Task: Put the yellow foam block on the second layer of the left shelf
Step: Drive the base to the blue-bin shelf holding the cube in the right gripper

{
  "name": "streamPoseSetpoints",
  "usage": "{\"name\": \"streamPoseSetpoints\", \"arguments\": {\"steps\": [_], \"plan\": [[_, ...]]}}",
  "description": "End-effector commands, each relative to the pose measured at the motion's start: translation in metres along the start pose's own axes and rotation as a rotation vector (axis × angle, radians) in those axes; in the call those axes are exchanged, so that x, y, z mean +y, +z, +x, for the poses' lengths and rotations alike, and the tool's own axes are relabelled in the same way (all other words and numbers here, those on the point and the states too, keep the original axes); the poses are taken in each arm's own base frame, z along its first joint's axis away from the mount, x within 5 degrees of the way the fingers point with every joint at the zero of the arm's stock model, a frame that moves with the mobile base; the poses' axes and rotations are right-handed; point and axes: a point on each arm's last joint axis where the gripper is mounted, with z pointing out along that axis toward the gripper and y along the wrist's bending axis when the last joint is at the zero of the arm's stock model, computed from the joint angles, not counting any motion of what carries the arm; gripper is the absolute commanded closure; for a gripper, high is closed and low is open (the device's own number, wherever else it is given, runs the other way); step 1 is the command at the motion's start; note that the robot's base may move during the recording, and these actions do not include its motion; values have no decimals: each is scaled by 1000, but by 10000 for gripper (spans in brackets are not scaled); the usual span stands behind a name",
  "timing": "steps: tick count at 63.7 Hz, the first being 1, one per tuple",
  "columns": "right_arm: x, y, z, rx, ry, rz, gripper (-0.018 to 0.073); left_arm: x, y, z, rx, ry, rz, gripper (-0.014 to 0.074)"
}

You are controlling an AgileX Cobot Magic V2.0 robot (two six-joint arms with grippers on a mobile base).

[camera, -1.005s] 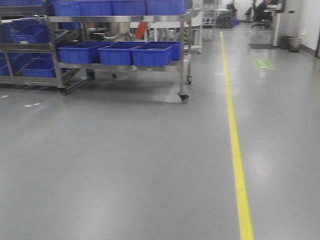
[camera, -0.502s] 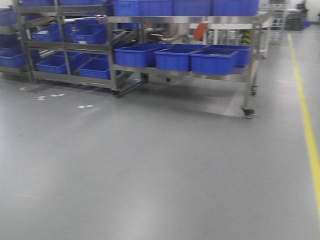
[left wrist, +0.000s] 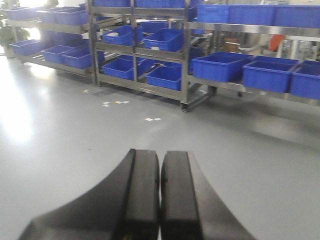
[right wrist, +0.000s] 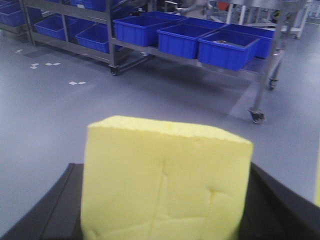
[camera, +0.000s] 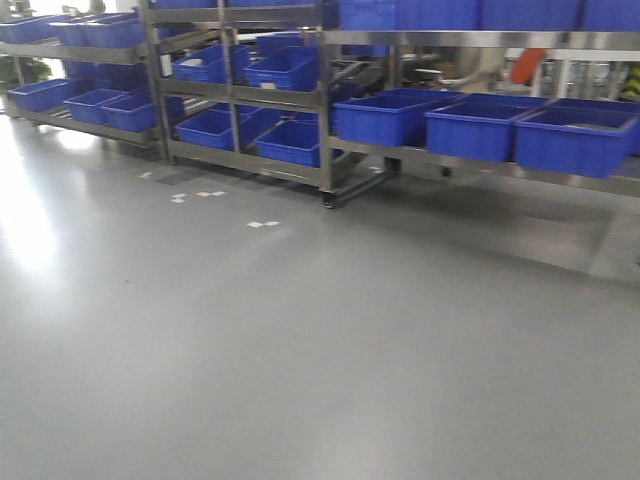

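Observation:
The yellow foam block (right wrist: 165, 180) fills the lower middle of the right wrist view, creased where it is squeezed. My right gripper (right wrist: 165, 205) is shut on it, one black finger (right wrist: 55, 210) on each side. In the left wrist view my left gripper (left wrist: 160, 156) is shut with nothing in it, its two black fingers pressed together above the floor. Steel shelf racks stand ahead across the floor: one at the far left (camera: 80, 55) and a tiered one (camera: 240, 95) beside it. Which is the left shelf I cannot tell.
Blue bins (camera: 290, 140) fill the racks' tiers. A wheeled steel cart (camera: 480, 40) at the right carries more blue bins (camera: 470, 125); its castor (right wrist: 257, 116) shows in the right wrist view. White tape marks (camera: 262, 224) dot the grey floor.
The front view has swung left: the racks and the cart slid right across the frame, more racks came in at the left, and the yellow floor line left the view.

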Motion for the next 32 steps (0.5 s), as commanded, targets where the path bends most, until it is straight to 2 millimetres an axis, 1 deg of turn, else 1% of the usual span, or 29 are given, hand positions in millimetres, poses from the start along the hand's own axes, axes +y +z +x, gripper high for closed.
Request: {"name": "streamPoseSetpoints", "arguments": {"steps": [1,32], "plan": [[-1,-7,-16,-123,-16,6,232,-1,0,1,-67,-11,16,460],[-1,-7,-15,-121,-16,6,232,-1,0,1,-67,-11,16,460]]}}
